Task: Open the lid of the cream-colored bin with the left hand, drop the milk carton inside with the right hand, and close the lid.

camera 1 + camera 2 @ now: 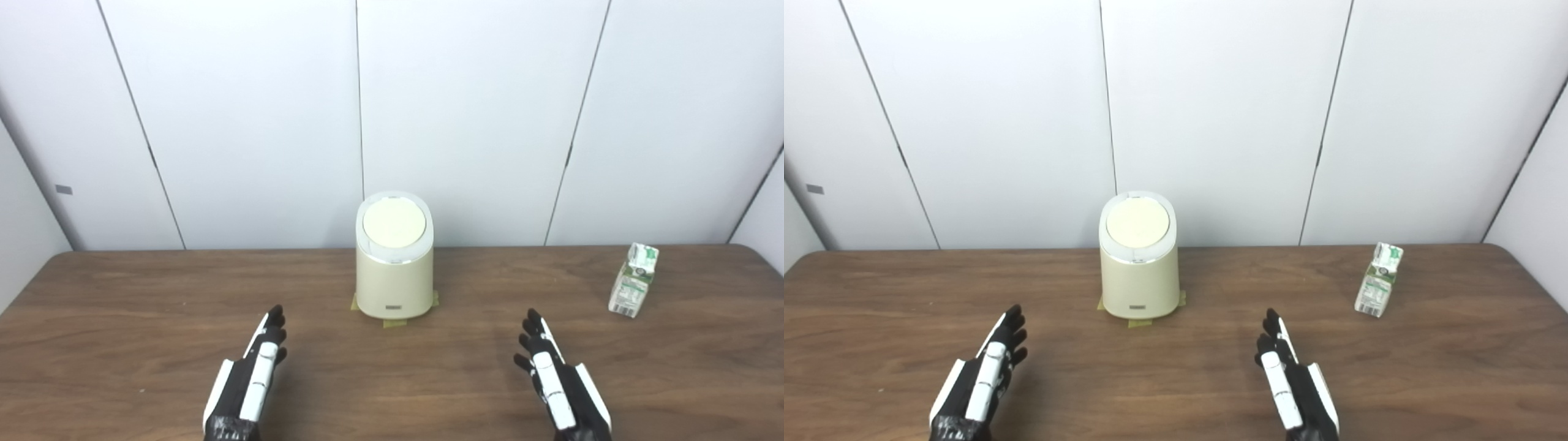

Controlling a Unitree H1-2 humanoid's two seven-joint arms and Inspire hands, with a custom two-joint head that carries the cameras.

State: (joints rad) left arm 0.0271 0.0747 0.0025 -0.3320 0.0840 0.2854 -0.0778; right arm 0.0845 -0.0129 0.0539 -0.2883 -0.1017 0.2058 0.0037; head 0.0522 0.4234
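While both hands hover low over the near edge of the wooden table [122, 294], neither holds anything — the left hand [248, 380] and the right hand [560, 383] each have fingers stretched forward and apart. Midway along the table, toward its far edge, stands the cream-colored bin [394, 257] with its round lid [394, 223] down, on bits of tape [395, 323]. Near the far right corner the milk carton [634, 280] stands upright — well apart from the bin and both hands
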